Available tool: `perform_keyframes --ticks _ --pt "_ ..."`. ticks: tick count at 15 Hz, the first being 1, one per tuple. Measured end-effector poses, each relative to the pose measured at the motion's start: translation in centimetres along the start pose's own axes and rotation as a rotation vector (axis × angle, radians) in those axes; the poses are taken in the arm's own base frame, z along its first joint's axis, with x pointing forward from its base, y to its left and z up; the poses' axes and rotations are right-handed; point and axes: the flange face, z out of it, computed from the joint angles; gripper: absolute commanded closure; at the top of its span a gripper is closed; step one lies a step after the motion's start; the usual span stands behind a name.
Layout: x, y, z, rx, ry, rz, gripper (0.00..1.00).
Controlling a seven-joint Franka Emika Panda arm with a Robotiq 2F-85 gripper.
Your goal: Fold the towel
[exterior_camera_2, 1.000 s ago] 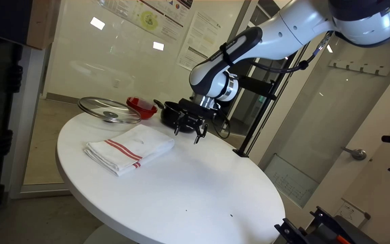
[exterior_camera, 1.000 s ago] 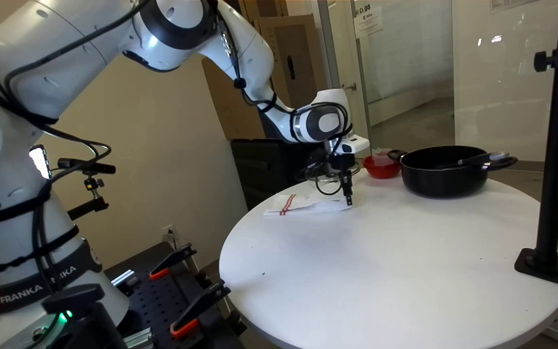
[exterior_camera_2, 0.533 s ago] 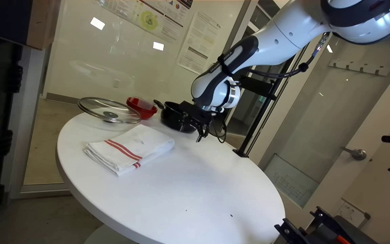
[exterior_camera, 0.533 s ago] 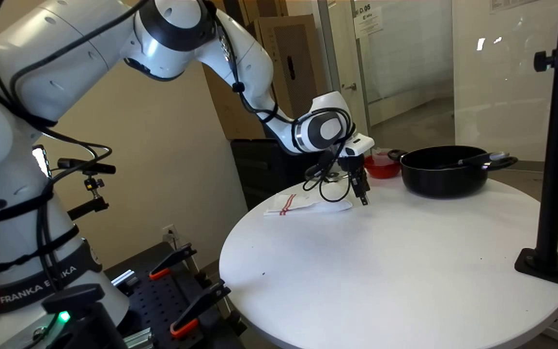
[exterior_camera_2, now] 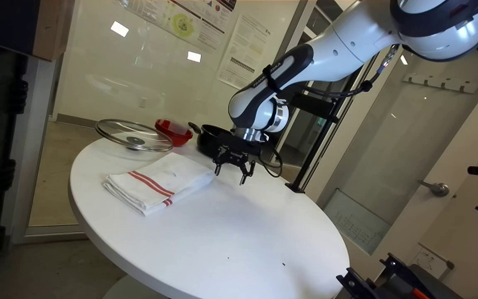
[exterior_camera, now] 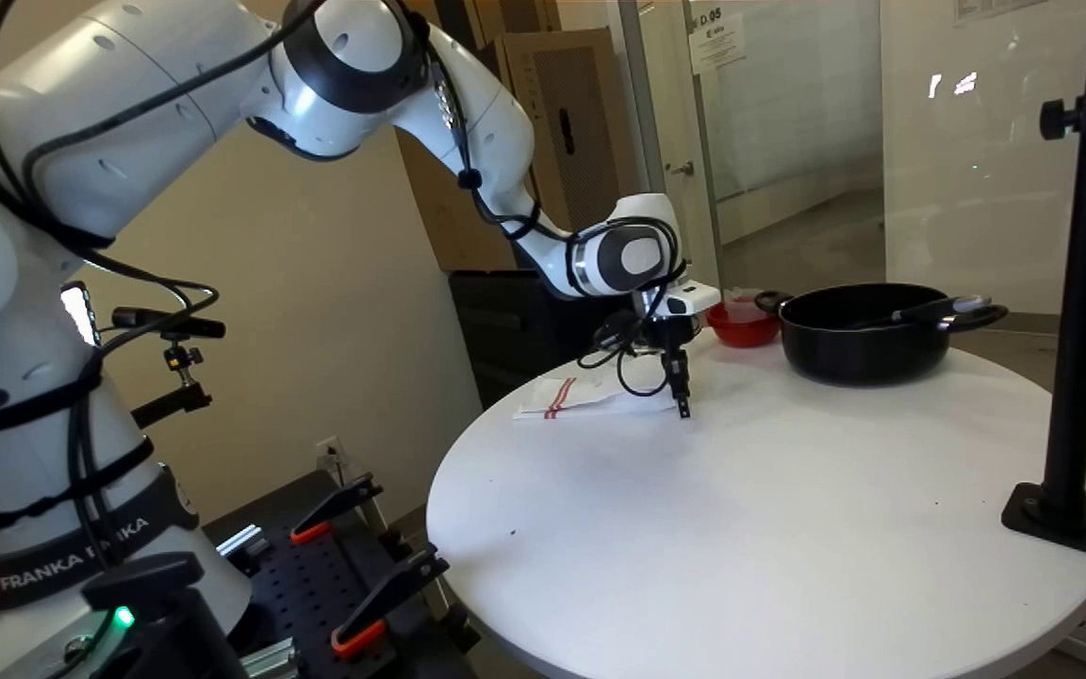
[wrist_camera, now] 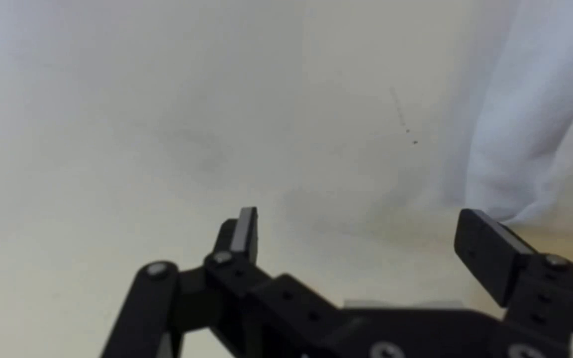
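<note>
A round white worktop (exterior_camera_2: 239, 236) carries a folded, red-striped white towel (exterior_camera_2: 168, 178), a glass lid (exterior_camera_2: 134, 141) and a red bowl (exterior_camera_2: 176, 135) past it, a black pot (exterior_camera: 859, 349) near the bowl, and a black stand (exterior_camera: 1085, 311) at the edge.

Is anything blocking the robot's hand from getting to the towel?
Nothing that I can see. In an exterior view, the open hand is close to the towel. The glass lid, red bowl and black pot sit farther back there, not in between.
</note>
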Motion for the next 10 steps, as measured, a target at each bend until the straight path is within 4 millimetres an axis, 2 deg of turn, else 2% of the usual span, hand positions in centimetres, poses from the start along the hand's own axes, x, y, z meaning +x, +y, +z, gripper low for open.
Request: perform_keyframes --ticks 2,7,10 --pt "0.08 -0.81 -0.70 0.032 -0.004 -0.053 0.00" --pt "0.05 -0.47 -0.26 0.021 -0.009 -0.051 0.00" --pt "-0.05 0.07 0.22 -0.001 -0.043 -0.112 0.00"
